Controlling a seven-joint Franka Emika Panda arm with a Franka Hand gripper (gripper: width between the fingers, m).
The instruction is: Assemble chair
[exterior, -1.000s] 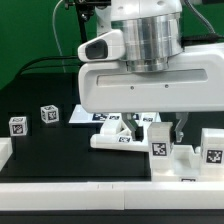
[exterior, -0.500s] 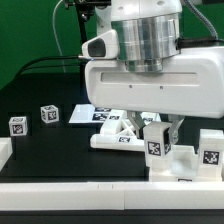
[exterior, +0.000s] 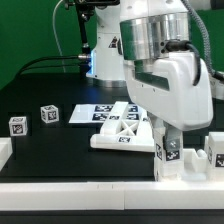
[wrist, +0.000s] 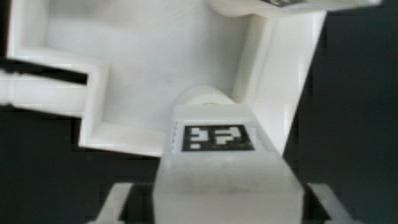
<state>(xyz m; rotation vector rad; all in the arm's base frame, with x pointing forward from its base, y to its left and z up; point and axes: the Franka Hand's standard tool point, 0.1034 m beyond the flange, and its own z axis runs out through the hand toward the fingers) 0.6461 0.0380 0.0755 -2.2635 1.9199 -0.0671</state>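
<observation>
My gripper [exterior: 168, 138] is shut on a white tagged chair piece [exterior: 167, 153], held upright just above the table's front right. In the wrist view the same piece [wrist: 215, 140] fills the space between my fingers [wrist: 125, 200], tag facing the camera, over a white chair part with raised walls [wrist: 107, 80]. An X-braced chair panel [exterior: 124, 130] lies just to the exterior view's left of the held piece. Two small tagged blocks [exterior: 48, 114] [exterior: 17, 125] stand at the left. Another tagged chair part [exterior: 216, 150] stands at the right edge.
The marker board [exterior: 92, 113] lies behind the X-braced panel. A plain white edge block [exterior: 5, 151] sits at the front left. A white strip [exterior: 90, 186] runs along the table's front edge. Cables hang at the back left.
The wrist has turned and tilted, so the broad gripper body no longer faces the camera. The held piece has shifted slightly to the exterior view's right and lower.
</observation>
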